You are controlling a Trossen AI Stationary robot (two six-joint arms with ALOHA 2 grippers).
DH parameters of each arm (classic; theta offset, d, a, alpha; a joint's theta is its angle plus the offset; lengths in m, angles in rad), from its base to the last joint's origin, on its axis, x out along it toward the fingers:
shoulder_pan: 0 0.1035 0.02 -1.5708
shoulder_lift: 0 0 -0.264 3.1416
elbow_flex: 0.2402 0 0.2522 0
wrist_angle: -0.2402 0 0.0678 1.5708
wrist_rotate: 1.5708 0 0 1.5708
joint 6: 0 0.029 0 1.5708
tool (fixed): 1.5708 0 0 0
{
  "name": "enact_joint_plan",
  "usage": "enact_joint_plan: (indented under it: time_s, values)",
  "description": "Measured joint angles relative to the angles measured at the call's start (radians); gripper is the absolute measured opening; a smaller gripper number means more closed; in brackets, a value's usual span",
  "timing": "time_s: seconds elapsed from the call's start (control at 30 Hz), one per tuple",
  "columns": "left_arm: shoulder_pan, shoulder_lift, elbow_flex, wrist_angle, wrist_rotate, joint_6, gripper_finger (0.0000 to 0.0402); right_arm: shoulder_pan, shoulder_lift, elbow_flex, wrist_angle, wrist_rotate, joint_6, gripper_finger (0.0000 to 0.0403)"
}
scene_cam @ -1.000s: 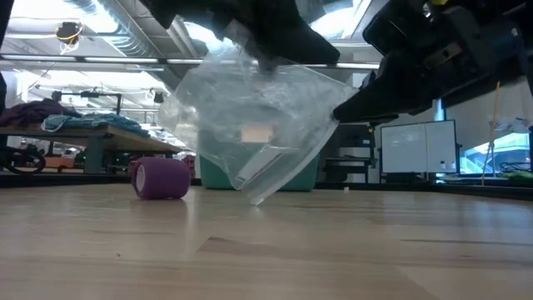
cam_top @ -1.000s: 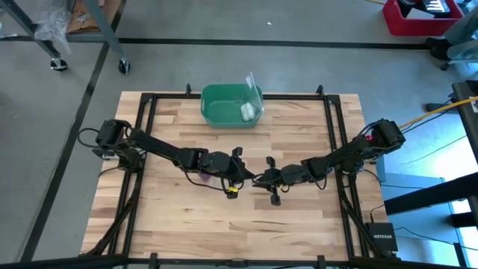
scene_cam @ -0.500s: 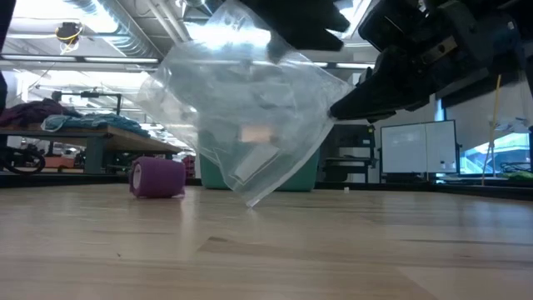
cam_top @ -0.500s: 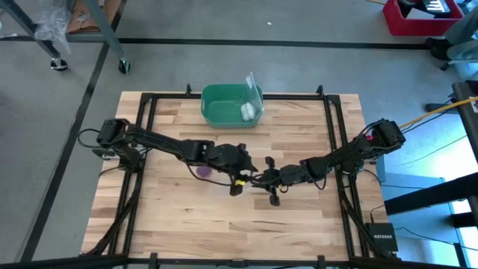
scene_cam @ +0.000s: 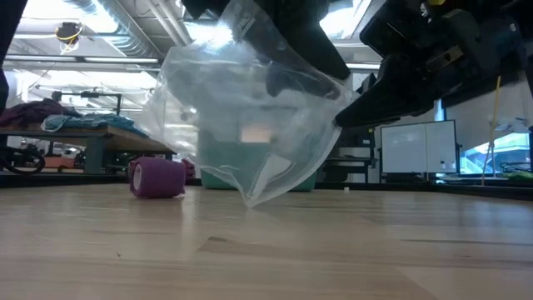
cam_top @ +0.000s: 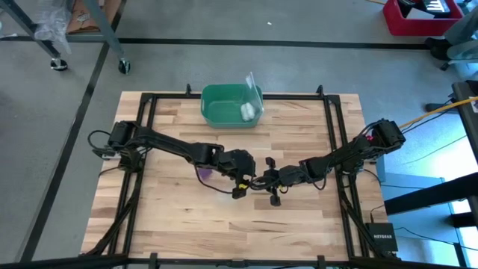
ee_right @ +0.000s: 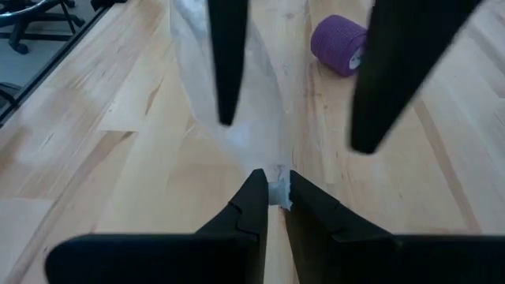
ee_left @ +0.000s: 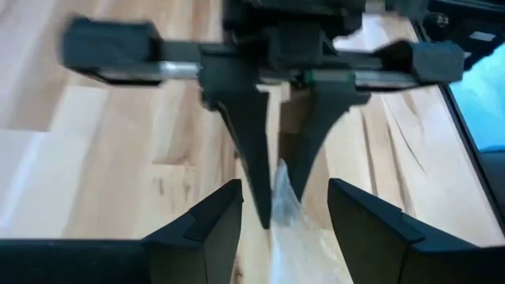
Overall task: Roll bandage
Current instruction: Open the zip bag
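Left gripper (cam_top: 240,181) sat mid-table with fingers (ee_left: 237,209) spread wide, nothing clamped; in its wrist view the top edge of the clear plastic bag (scene_cam: 250,125) stood in the gap between them, and whether it touched either finger was not readable. Just in front of that arm, on the wood toward the table's left, the bandage (cam_top: 203,172) lay as a compact purple roll on its side, free of both grippers; low view had it (scene_cam: 158,177) resting on the tabletop (cam_top: 179,217) left of the bag, apart from it. The bag hung off the surface, lower corner down near the wood, contact with the table not clear. Right gripper (cam_top: 263,181) met the left one at the middle, fingertips (ee_right: 254,193) pinched nearly closed on the bag's edge; its wrist view showed the left gripper's two dark fingers farther off, with the roll (ee_right: 339,44) beyond. Green bin (cam_top: 231,104) stood at the far edge of the table, centre, with a small white roll (cam_top: 246,112) inside it at the right end
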Motion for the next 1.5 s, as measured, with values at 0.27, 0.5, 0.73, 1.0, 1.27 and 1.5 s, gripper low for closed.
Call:
enact_joint_plan:
  time_s: [0.27,0.5,0.73,1.0,1.27,1.5]
  values:
    - [0.001,0.026,0.000,-0.007,0.006,-0.031,0.0177,0.000,-0.001,0.000,0.001,0.000,0.001,0.0042]
    - [0.004,0.046,-0.001,-0.015,-0.002,-0.048,0.0119,0.000,-0.002,0.000,0.002,0.000,0.002,0.0042]
    - [0.003,0.044,-0.001,-0.008,-0.080,0.003,0.0012,-0.001,-0.002,0.000,0.000,0.004,0.002,0.0042]
    - [-0.023,0.039,-0.004,0.048,-0.131,0.089,0.0001,0.000,-0.002,0.000,0.000,-0.008,0.003,0.0042]
    - [-0.045,-0.048,-0.004,0.071,-0.220,0.144,0.0000,-0.001,-0.003,0.004,0.013,-0.021,0.003,0.0042]
    - [-0.050,-0.135,-0.002,0.052,-0.272,0.192,0.0000,0.000,0.019,0.003,0.011,-0.018,0.002,0.0042]
